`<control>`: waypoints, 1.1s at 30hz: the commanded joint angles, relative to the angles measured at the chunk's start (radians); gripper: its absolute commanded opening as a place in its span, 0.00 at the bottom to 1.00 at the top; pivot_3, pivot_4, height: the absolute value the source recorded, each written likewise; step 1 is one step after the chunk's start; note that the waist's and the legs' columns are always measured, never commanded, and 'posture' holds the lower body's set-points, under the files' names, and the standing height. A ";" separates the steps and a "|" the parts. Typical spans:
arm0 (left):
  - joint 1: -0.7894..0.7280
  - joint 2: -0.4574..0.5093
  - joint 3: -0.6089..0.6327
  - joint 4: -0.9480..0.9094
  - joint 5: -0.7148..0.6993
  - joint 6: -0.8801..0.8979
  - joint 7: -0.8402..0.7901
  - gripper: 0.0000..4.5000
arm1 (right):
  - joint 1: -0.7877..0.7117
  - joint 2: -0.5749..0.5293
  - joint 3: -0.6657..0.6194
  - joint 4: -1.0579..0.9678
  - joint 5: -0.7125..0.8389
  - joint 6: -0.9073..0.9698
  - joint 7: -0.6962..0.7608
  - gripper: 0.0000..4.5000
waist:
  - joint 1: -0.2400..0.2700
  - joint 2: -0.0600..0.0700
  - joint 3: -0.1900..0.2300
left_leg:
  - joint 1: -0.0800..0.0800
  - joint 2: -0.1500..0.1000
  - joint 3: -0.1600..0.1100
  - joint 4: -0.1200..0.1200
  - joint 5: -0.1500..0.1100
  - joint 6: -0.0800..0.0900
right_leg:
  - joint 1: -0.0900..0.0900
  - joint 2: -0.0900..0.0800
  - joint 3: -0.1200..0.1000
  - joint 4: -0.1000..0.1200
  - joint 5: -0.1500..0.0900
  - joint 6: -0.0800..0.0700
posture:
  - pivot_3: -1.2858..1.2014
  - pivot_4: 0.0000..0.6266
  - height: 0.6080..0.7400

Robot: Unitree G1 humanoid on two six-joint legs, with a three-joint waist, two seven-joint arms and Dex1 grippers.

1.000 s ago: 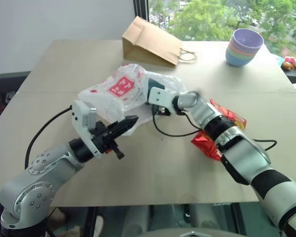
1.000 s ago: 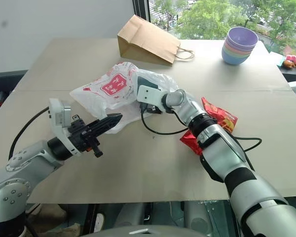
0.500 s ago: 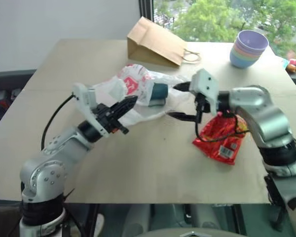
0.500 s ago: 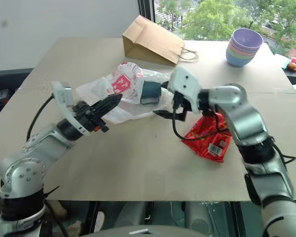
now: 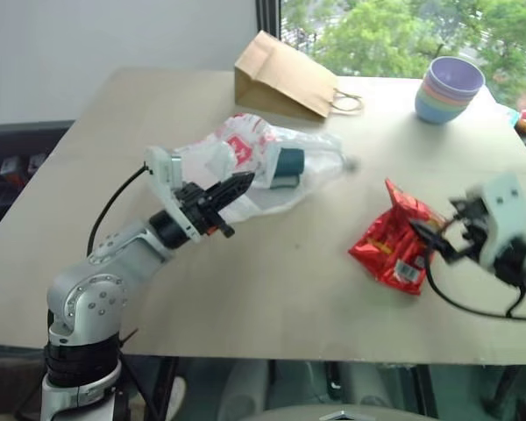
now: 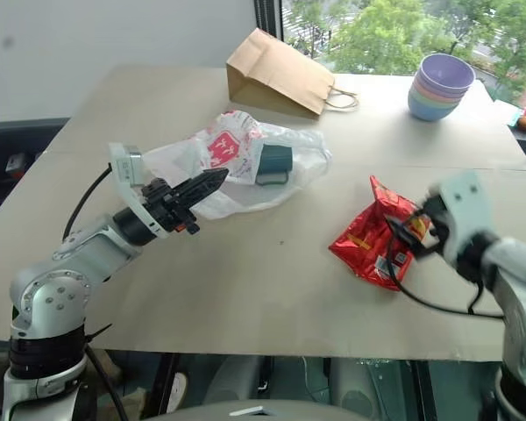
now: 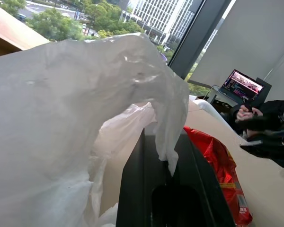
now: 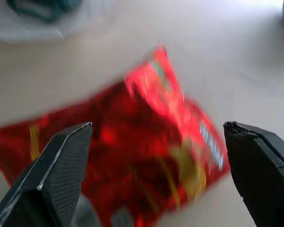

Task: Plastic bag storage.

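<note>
The plastic bag (image 5: pixel 245 162), white and crinkly with red print, lies mid-table with a dark teal object (image 5: pixel 287 167) inside it. My left gripper (image 5: pixel 239 183) is shut on the bag's near edge. In the left wrist view a flap of the bag (image 7: pixel 168 142) hangs pinched between the black fingers. My right gripper (image 8: pixel 157 125) is well to the right of the bag. It hovers wide open just above the shiny red snack packet (image 8: pixel 142 165) and holds nothing.
A brown paper bag (image 5: pixel 285 77) lies at the table's far edge, with stacked pastel bowls (image 5: pixel 449 88) at the far right. The red snack packet (image 5: pixel 394 250) lies right of centre. A person at a laptop (image 7: pixel 241 85) sits beyond the table.
My right gripper has drawn back from the bag's mouth and swung right to above the snack packet, opening wide. My left gripper has kept its hold on the bag's edge and edged forward.
</note>
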 commanded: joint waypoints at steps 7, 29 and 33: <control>-0.033 -0.018 -0.018 -0.012 0.020 -0.010 -0.010 0.00 | 0.088 0.123 0.095 -0.003 -0.012 0.043 -0.187 0.99 | -0.015 -0.001 -0.001 | 0.002 0.001 0.003 0.001 0.000 0.000 | 0.000 0.000 0.003 0.000 0.000 0.000 | 0.52 0.24 1.00; -0.012 -0.020 0.002 -0.050 0.020 -0.011 0.020 0.00 | 0.096 0.397 0.284 0.186 -0.015 -0.311 -0.398 0.51 | -0.026 -0.003 -0.003 | 0.002 0.001 0.001 0.000 0.000 0.000 | 0.000 0.001 0.002 -0.001 0.000 0.000 | 0.52 0.24 1.00; -0.021 -0.014 0.018 -0.037 0.004 -0.007 0.014 0.00 | 0.080 0.404 0.241 0.152 0.065 -0.348 -0.350 0.12 | -0.026 -0.002 -0.003 | 0.002 0.001 0.000 0.000 0.000 0.000 | 0.000 0.001 0.002 0.000 0.000 0.000 | 0.52 0.24 1.00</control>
